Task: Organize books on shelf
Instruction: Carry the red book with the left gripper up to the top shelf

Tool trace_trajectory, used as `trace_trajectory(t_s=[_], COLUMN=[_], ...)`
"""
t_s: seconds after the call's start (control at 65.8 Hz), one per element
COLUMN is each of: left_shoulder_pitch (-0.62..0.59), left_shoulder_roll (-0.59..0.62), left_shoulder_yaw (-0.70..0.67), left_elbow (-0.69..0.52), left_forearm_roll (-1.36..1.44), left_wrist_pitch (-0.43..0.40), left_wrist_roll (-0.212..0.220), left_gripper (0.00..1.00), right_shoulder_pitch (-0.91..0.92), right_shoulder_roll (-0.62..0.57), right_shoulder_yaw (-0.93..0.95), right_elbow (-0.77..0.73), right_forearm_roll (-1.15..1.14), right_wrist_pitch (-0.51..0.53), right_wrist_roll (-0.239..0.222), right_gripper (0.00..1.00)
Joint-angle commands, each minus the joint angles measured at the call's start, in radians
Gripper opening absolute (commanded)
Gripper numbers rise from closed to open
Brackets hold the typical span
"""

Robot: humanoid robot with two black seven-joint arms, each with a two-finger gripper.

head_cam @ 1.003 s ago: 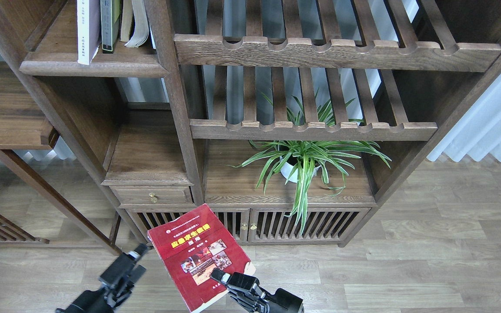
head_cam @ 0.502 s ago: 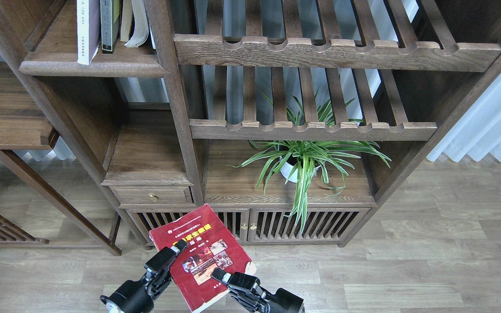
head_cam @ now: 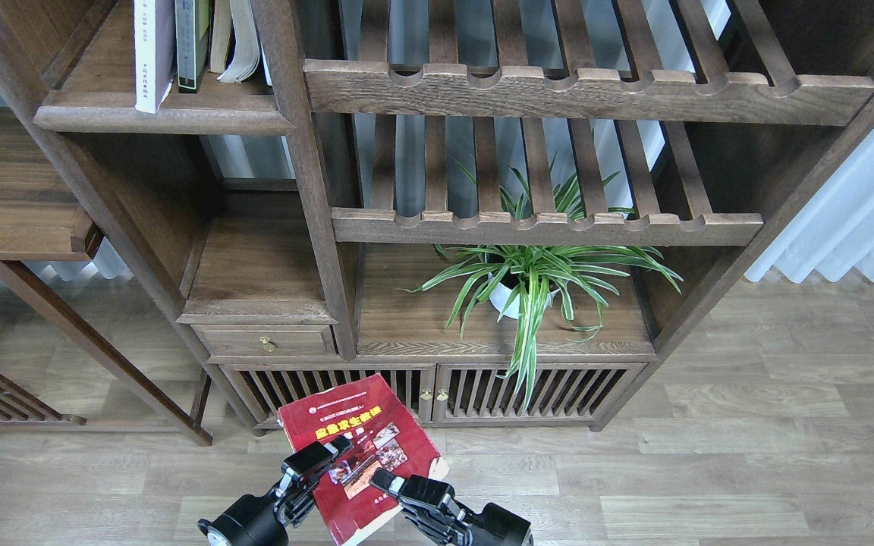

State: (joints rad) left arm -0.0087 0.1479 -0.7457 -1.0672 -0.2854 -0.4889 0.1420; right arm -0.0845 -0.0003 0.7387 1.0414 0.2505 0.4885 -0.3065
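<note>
The red book with small photos on its cover is held low at the bottom centre, in front of the cabinet doors. My right gripper is shut on its lower right edge. My left gripper is at the book's left edge with one finger lying on the cover; the other finger is hidden, so its grip is unclear. The shelf is at the top left. On it stand the pale lavender-white book and the black-grey book with a yellow-green panel.
A cream-paged book with splayed pages leans beside them. Slatted racks with notched rails fill the upper right. A potted spider plant stands on the lower board. A drawer and slatted cabinet doors are behind the red book.
My left gripper has moved right from beside the red book onto its left edge. The book has shifted slightly right and down and tilted flatter. The right gripper stayed put.
</note>
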Motion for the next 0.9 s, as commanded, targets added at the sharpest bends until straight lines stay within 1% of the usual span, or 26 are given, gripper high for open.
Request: trace_trajectory(t_s=[0.0, 0.015, 0.046, 0.137, 0.198, 0.213, 0.243, 0.289, 0.319, 0.334, 0.41, 0.456, 0.502, 0.593, 0.608, 0.623, 0.684, 0.699, 0.714, 0.73, 0.775, 0.882], left_shoulder_pitch=[-0.001, 0.001, -0.001, -0.001, 0.001, 0.004, 0.006, 0.01, 0.013, 0.018, 0.03, 0.033, 0.033, 0.032, 0.023, 0.021, 0.009, -0.008, -0.008, -0.029, -0.063, -0.161], left_shoulder_roll=[0.009, 0.01, 0.013, 0.044, 0.078, 0.09, 0.102, 0.142, 0.162, 0.185, 0.252, 0.277, 0.317, 0.369, 0.401, 0.406, 0.437, 0.455, 0.455, 0.475, 0.513, 0.617], left_shoulder_yaw=[-0.04, -0.043, -0.053, -0.087, -0.107, -0.116, -0.127, -0.155, -0.168, -0.184, -0.23, -0.256, -0.305, -0.368, -0.409, -0.418, -0.46, -0.477, -0.477, -0.497, -0.523, -0.576], left_elbow=[-0.007, -0.008, -0.011, -0.014, -0.037, -0.055, -0.077, -0.147, -0.18, -0.218, -0.313, -0.323, -0.316, -0.316, -0.316, -0.316, -0.316, -0.316, -0.316, -0.316, -0.316, -0.316], left_forearm_roll=[0.0, 0.0, 0.0, 0.0, 0.0, 0.0, 0.0, 0.0, 0.0, 0.0, 0.0, 0.0, 0.0, 0.0, 0.0, 0.0, 0.011, 0.014, 0.014, 0.017, 0.018, 0.017], left_wrist_pitch=[0.0, 0.0, 0.0, 0.0, 0.0, 0.0, 0.0, 0.0, 0.0, 0.0, 0.0, 0.0, 0.0, 0.0, 0.0, 0.0, 0.0, 0.0, 0.0, 0.0, 0.0, 0.0], left_wrist_roll=[0.004, 0.004, 0.004, 0.007, 0.027, 0.04, 0.053, 0.082, 0.091, 0.097, 0.103, 0.11, 0.125, 0.126, 0.128, 0.128, 0.14, 0.151, 0.151, 0.166, 0.18, 0.176], left_gripper=[0.07, 0.06, 0.06, 0.06, 0.05, 0.05, 0.05, 0.05, 0.05, 0.05, 0.05, 0.05, 0.05, 0.05, 0.05, 0.05, 0.05, 0.05, 0.05, 0.05, 0.05, 0.06], right_shoulder_pitch=[0.005, 0.006, 0.008, 0.012, 0.019, 0.02, 0.022, 0.023, 0.022, 0.023, 0.022, 0.022, 0.022, 0.022, 0.022, 0.022, 0.022, 0.022, 0.022, 0.022, 0.023, 0.025], right_shoulder_roll=[0.0, 0.0, 0.0, 0.0, 0.0, 0.0, 0.0, 0.0, 0.0, 0.0, 0.0, 0.0, 0.0, 0.0, 0.0, 0.0, 0.0, 0.0, 0.0, 0.0, 0.0, 0.0], right_shoulder_yaw=[-0.009, -0.007, 0.001, 0.005, 0.008, 0.011, 0.013, 0.019, 0.019, 0.019, 0.019, 0.019, 0.019, 0.019, 0.021, 0.021, 0.021, 0.021, 0.021, 0.021, 0.021, 0.019], right_elbow=[0.002, 0.002, 0.002, 0.006, 0.006, 0.005, 0.005, 0.005, 0.005, 0.005, 0.003, 0.0, -0.001, -0.001, -0.004, -0.006, -0.009, -0.012, -0.012, -0.017, -0.024, -0.046], right_forearm_roll=[-0.026, -0.034, -0.043, -0.046, -0.046, -0.046, -0.046, -0.046, -0.046, -0.046, -0.048, -0.05, -0.05, -0.051, -0.051, -0.051, -0.051, -0.053, -0.053, -0.053, -0.053, -0.053], right_wrist_pitch=[0.0, 0.0, 0.0, 0.0, 0.0, 0.0, 0.0, 0.0, 0.0, 0.0, 0.0, 0.0, 0.0, 0.0, 0.0, 0.0, 0.0, 0.0, 0.0, 0.0, 0.0, 0.0], right_wrist_roll=[0.0, 0.001, 0.009, 0.01, 0.01, 0.012, 0.012, 0.012, 0.01, 0.012, 0.012, 0.01, 0.012, 0.01, 0.012, 0.01, 0.01, 0.01, 0.01, 0.01, 0.01, 0.01], right_gripper=[0.98, 1.0, 1.0, 1.0, 1.0, 1.0, 1.0, 1.0, 1.0, 1.0, 1.0, 1.0, 1.0, 1.0, 1.0, 1.0, 1.0, 1.0, 1.0, 1.0, 1.0, 1.0])
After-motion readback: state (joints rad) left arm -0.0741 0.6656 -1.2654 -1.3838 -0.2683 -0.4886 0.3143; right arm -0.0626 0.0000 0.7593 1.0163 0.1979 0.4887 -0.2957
